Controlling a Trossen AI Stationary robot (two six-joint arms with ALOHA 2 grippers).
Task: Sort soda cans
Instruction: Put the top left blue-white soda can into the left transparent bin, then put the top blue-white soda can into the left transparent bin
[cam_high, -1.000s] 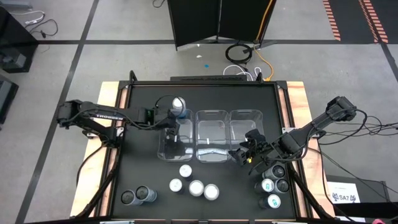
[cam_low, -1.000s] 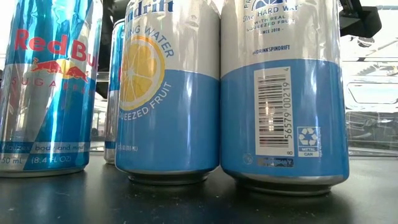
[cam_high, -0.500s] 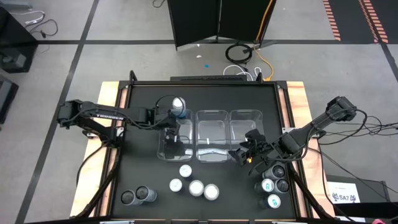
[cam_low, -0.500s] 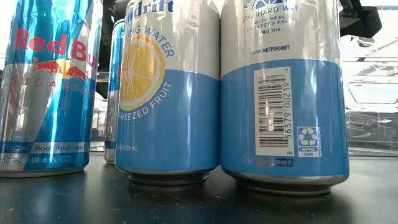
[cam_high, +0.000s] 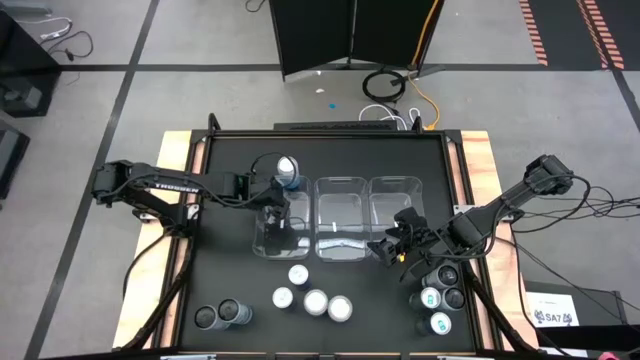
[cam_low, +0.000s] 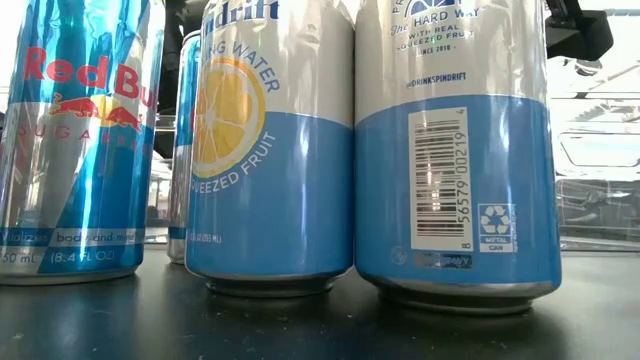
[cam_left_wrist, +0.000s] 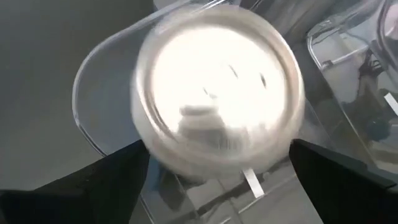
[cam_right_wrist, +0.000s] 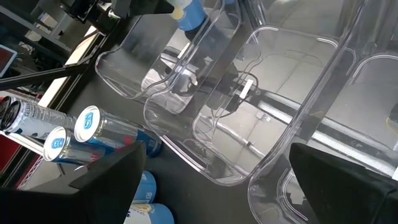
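At the bench's (cam_high: 225, 160) front left corner stand two dark-topped cylindrical soda cans (cam_high: 219, 316), side by side and touching.

The left arm reaches in from the left edge. Its end effector (cam_high: 272, 200) hangs over the left-hand clear rectangular plastic bin (cam_high: 262, 240). A silver-topped soda can with blue sides (cam_high: 287, 170) sits between its two dark fingers (cam_left_wrist: 93, 186). In the left wrist view the can's pale round top (cam_left_wrist: 217, 99) fills the gap from finger to finger, with the bin's rim showing around it. I cannot tell whether the fingers are clamped on the can or have let go of it.

The middle clear bin (cam_high: 340, 188) and the right clear bin (cam_high: 395, 184) stand in a row with the first, walls touching.

In front of the bins, near the middle of the bench, four pale-topped cans (cam_high: 316, 301) stand close together. The low view sees them side on: a blue and silver Red Bull can (cam_low: 75, 140) and two pale blue and white Spindrift cans (cam_low: 455, 150).

The right arm comes in from the right edge. Its end effector (cam_high: 398, 246) is just off the front corner of the right bin. Its fingers (cam_right_wrist: 74, 186) are spread wide and released, with nothing between them.

Just to its right, at the front right of the bench, a cluster of dark and white-topped cans with teal marks (cam_high: 440, 300) stands tightly packed.
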